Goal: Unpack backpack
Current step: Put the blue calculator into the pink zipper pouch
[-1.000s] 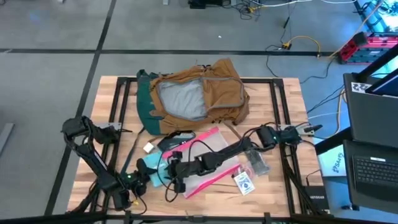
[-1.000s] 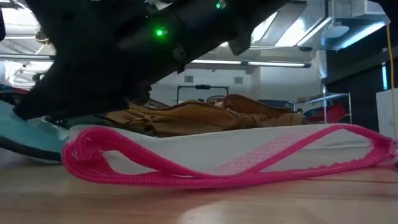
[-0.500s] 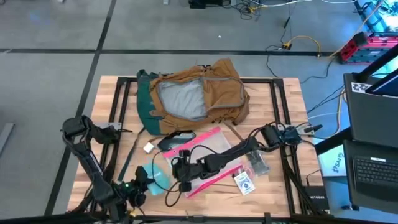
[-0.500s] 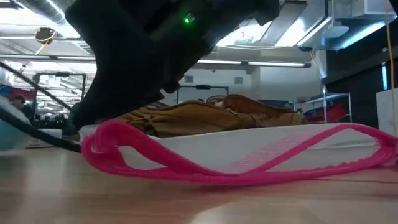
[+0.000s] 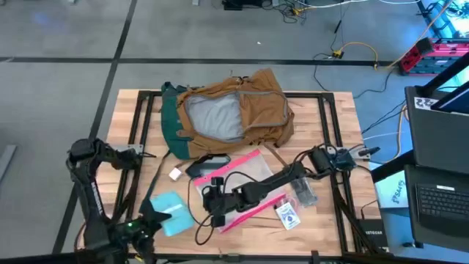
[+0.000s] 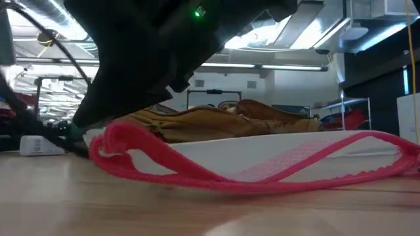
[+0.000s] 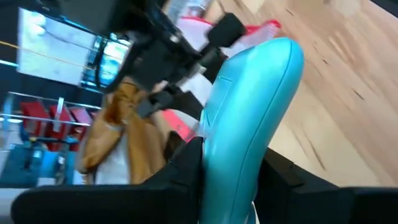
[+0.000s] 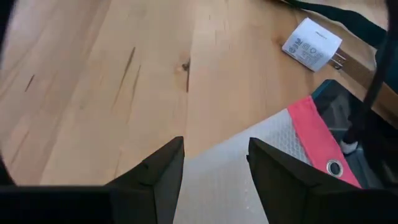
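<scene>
The tan backpack (image 5: pixel 234 114) lies open on the far middle of the table, its grey lining up. In front of it lies the clear pink-edged pouch (image 5: pixel 249 183). My right gripper (image 8: pixel 214 165) is open over the pouch's near left end (image 6: pixel 118 141), which is curled up off the table. My left gripper (image 5: pixel 150 221) is at the near left, shut on a light-teal flat thing (image 5: pixel 174 213). My left gripper pinches the light-teal thing (image 7: pixel 249 112) between its two fingers, at the end nearest the wrist (image 7: pixel 224 168). The rest sticks out ahead of the fingers toward the pouch. Whether it rests on the table does not show. My right gripper: I cannot tell whether it touches the pouch.
A white charger (image 5: pixel 174 174) and a black object (image 5: pixel 209 163) lie between backpack and pouch. A card box (image 5: pixel 287 215) and a clear packet (image 5: pixel 302 192) lie right of the pouch. A dark strap (image 5: pixel 154 183) runs down the left. A laptop (image 5: pixel 440 198) sits off the table's right.
My left gripper has drawn back toward the table's near left corner with the light-teal thing, away from the pouch and my right gripper. The pouch's curled near left end has shifted a little toward the right.
</scene>
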You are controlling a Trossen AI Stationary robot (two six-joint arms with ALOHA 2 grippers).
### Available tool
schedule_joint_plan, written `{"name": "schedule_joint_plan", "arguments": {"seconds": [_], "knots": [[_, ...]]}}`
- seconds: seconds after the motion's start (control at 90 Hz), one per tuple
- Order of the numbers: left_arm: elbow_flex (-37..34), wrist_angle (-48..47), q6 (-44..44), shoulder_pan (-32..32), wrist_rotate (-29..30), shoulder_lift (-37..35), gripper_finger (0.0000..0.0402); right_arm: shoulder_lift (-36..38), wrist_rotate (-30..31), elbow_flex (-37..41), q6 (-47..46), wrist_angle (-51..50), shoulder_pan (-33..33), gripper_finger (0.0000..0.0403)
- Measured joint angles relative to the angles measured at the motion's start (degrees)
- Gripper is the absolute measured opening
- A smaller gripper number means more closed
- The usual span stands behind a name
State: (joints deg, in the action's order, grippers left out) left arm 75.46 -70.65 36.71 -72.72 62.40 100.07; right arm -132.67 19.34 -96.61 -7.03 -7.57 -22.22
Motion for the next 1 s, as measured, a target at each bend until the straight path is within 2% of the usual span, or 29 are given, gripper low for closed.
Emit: {"name": "schedule_joint_plan", "arguments": {"seconds": [0.111,0.178,0.311,0.389,0.611,0.733,1.0], "knots": [[0.4,-1.7,2.3,-0.8,4.0,0.0,0.0082,0.0,0.3,0.0,0.1,-0.3,0.0,0.0165],[0.4,-2.8,4.3,-1.0,6.1,0.0,0.0082,0.2,3.0,0.0,1.2,-1.2,-0.1,0.0165],[0.0,-3.9,10.5,-1.0,10.2,0.0,0.0082,2.2,16.8,0.0,2.0,-6.8,-1.8,0.0165],[-1.1,-4.0,13.9,-1.0,13.1,0.0,0.0082,3.6,23.7,0.0,4.3,-6.2,-3.7,0.0165],[-6.7,-4.0,25.5,-1.1,19.0,0.0,0.0082,6.3,33.4,0.0,14.8,1.8,-10.5,0.0165],[-9.1,-4.0,31.6,-1.3,20.7,0.0,0.0082,7.2,35.6,0.0,15.9,2.3,-12.9,0.0165],[-12.2,-3.3,40.3,-1.4,21.7,0.0,0.0082,7.5,32.8,2.6,15.9,9.8,-14.4,0.0165]]}}
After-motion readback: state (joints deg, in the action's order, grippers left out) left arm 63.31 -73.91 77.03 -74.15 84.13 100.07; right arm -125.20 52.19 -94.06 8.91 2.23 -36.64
